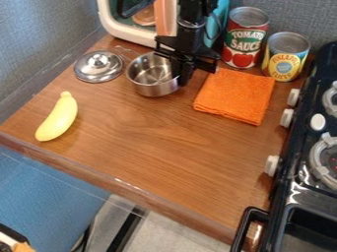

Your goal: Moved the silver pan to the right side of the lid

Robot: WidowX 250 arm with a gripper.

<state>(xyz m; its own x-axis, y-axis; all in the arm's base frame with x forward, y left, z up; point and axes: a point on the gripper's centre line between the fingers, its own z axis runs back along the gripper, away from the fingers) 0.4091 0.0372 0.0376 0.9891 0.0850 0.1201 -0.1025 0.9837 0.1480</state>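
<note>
Pan (152, 90) upright on the table (158, 147), just right of the lid (97, 68).
Findings, near to far: pan sits flat on its base, opening up, its position consistent with the task's requested side; placement judged essentially met. Hand (184, 78) hangs down at the pan's right rim, presumably placed for a rim hold; whether it is open or closed on the rim, I cannot tell. Thin handle (125, 50) points toward the back left, near the lid, so a leftward shift risks contact. Surroundings: yellow banana (58, 118) well apart at front left, no obstruction; stove (309, 192) along the right side; orange cloth (235, 96) right of the pan, limiting flat room there; pineapple can (286, 58) and tomato can (245, 39) behind it; white-framed appliance (135, 38) restricting rearward movement.
</note>
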